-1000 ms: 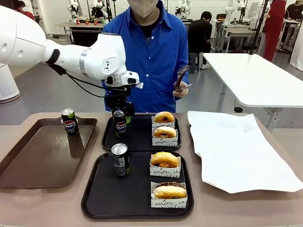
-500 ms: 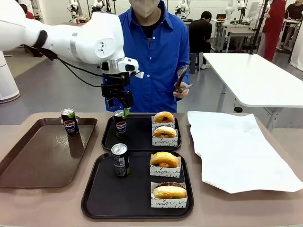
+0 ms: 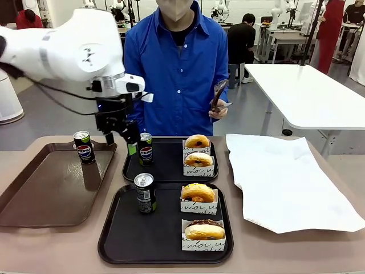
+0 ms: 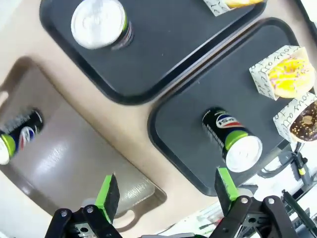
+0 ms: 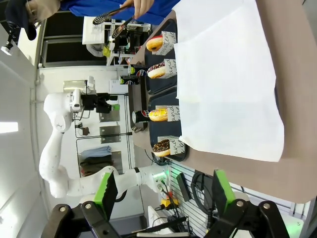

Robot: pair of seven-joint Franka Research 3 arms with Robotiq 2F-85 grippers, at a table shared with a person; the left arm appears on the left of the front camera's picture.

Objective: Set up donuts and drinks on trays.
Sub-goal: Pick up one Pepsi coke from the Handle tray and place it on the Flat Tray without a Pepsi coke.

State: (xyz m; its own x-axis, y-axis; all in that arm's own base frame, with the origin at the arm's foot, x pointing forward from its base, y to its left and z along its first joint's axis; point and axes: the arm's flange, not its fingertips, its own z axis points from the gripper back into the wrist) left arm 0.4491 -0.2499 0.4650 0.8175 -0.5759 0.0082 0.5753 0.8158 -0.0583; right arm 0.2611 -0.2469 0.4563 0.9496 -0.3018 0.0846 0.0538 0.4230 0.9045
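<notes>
Three drinks (image 3: pixel 145 193), four donuts (image 3: pixel 198 192), two black trays (image 3: pixel 120 240), one brown tray (image 3: pixel 34 205).

A long brown tray (image 3: pixel 48 191) lies at the left end of the tan bench (image 3: pixel 274 251), its far rim near the bench's back edge. A large sheet of white paper (image 3: pixel 285 180) is spread flat on the right side of the bench, its near corner reaching toward the front edge. Behind the bench stands a person in a blue shirt (image 3: pixel 182 68) with dark tongs (image 3: pixel 218 94), and a white table (image 3: pixel 311 94) stands on the grey floor farther right.
</notes>
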